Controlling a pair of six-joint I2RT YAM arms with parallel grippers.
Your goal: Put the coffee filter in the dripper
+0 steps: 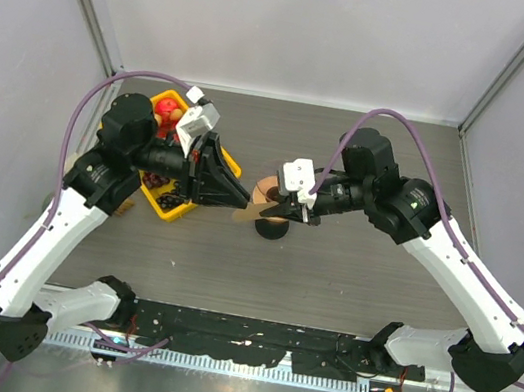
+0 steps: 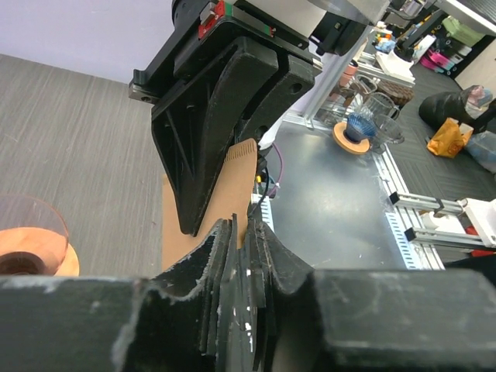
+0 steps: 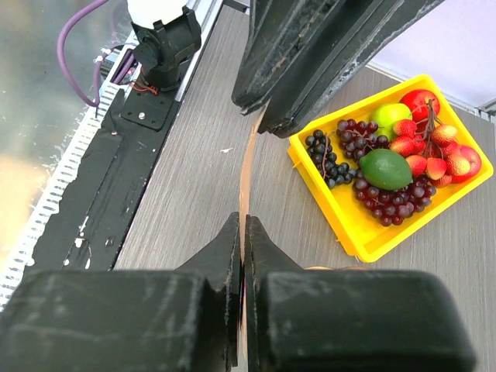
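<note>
My left gripper (image 1: 244, 202) and right gripper (image 1: 282, 210) pinch the coffee filter (image 1: 252, 214) mid-frame; I must spread it gently over the dripper (image 1: 270, 228).

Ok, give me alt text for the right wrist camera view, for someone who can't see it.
Seen edge-on, a thin tan coffee filter is pinched by the right end effector at the bottom and the left end effector at the top, above a grey wood-grain table. A yellow tray of fruit sits on the right.

Edge-on coffee filter (image 3: 245, 174), pinched by right fingers (image 3: 225, 252) and left fingers (image 3: 310, 70), yellow fruit tray (image 3: 333, 213) beside
</note>
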